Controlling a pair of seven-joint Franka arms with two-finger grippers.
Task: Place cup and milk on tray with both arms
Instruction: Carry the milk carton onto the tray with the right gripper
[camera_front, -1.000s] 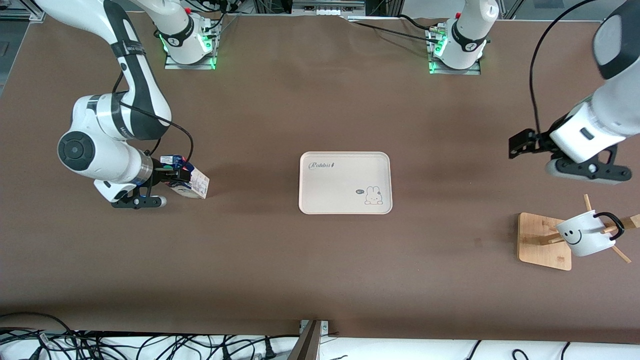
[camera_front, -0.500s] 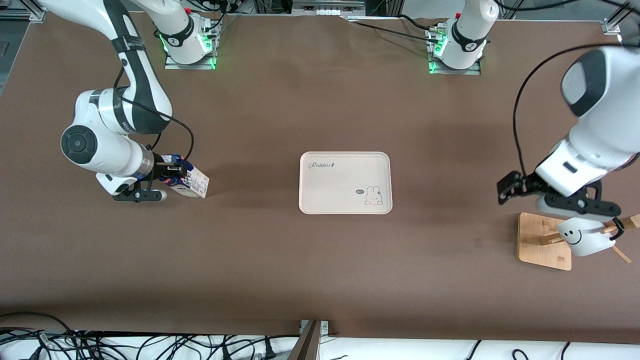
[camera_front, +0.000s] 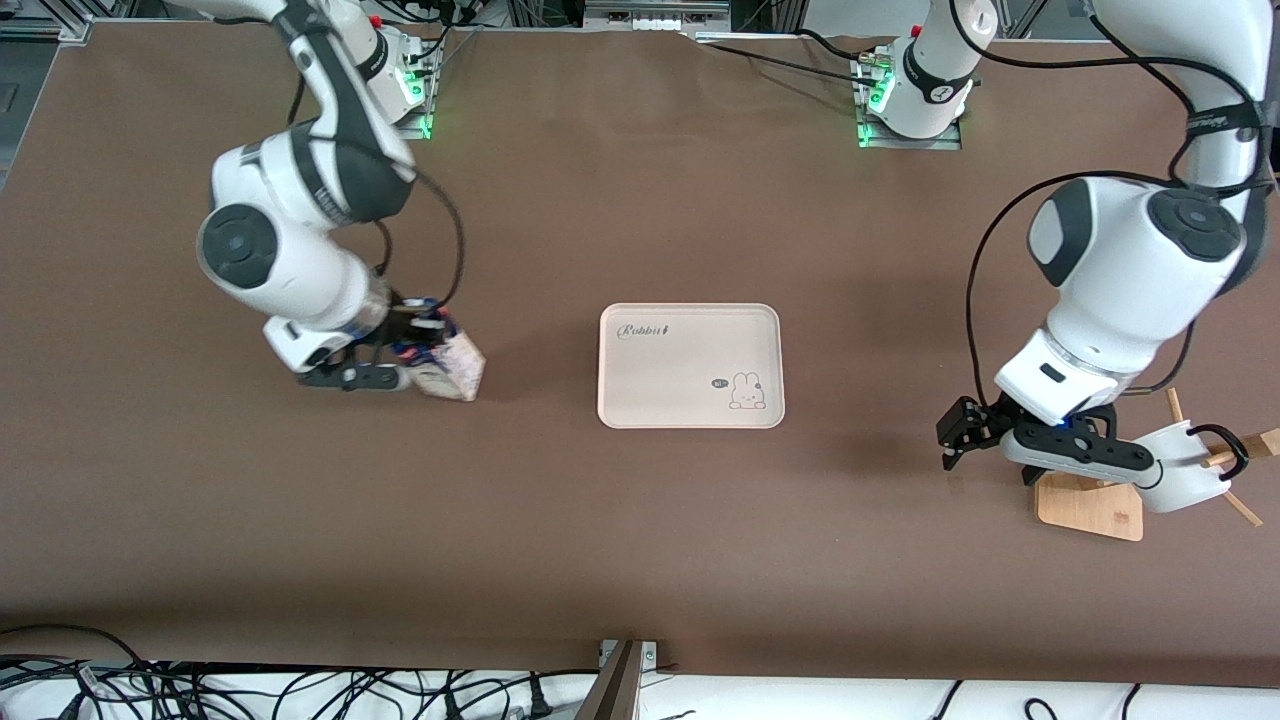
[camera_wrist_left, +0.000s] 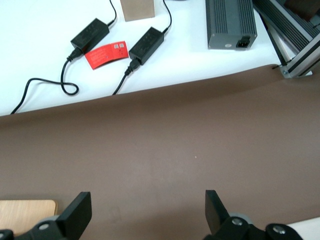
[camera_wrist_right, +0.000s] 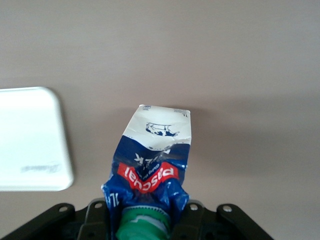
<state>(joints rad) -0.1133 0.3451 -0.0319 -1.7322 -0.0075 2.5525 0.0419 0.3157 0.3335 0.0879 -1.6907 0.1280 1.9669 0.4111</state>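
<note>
At the left of the front view, the small dark blue and white gable-top milk carton (camera_front: 447, 366) with a green screw cap is clamped at its crumpled top by the right arm's black two-finger gripper (camera_front: 415, 345); the carton is tilted, and whether its base touches the brown table (camera_front: 640, 200) cannot be told. In the right wrist view the carton (camera_wrist_right: 152, 170) is seen pinched just above the green cap, with a corner of the tray (camera_wrist_right: 30, 140) at the frame's left edge.

The flat cream rectangular tray (camera_front: 690, 365) with "Rabbit" lettering and a bunny drawing lies at the centre of the frame, with nothing on it.

At the lower right, the white ceramic mug (camera_front: 1185, 470) with a black handle hangs on a peg of the wooden rack (camera_front: 1090, 505). The left arm's black gripper (camera_front: 965, 430) is held high beside the rack, toward the tray's side of it, its fingers (camera_wrist_left: 75, 215) spread wide and gripping nothing.
</note>
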